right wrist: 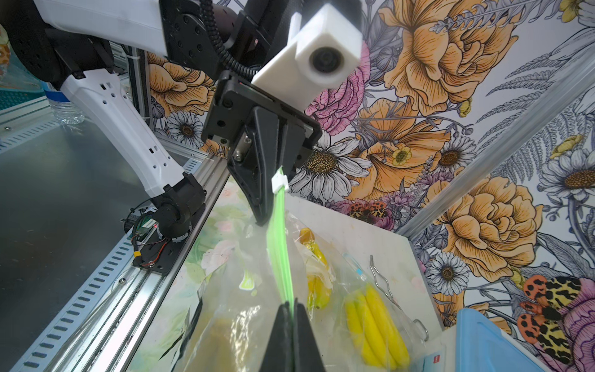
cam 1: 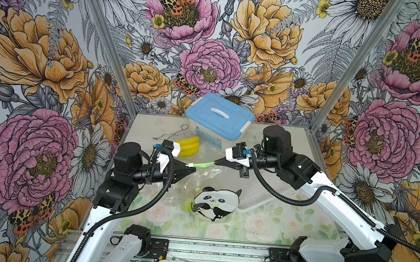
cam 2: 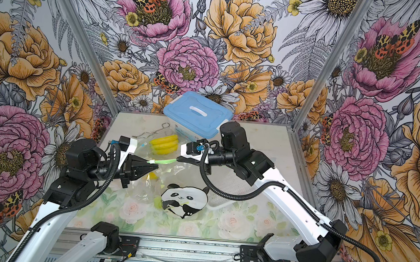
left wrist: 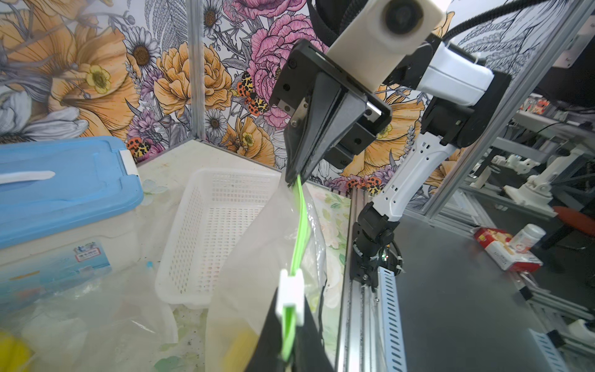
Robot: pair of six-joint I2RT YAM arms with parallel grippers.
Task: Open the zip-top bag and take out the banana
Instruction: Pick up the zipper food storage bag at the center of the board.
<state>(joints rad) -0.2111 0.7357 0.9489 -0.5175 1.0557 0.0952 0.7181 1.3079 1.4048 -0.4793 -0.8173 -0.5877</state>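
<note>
Two claws, are both gripping something?
Yes: the left claw [cam 1: 193, 169] and right claw [cam 1: 216, 161] are each clamping the green zip strip [cam 1: 200, 164] of the zip-top bag [left wrist: 257, 257], mid-frame in both top views.
Where is the banana sitting?
The banana [cam 2: 152, 176] is lying inside that bag, just below the left claw in a top view; a yellow bunch [cam 1: 189, 146] is resting above it beside the blue-lidded box [cam 1: 205, 115].
</note>
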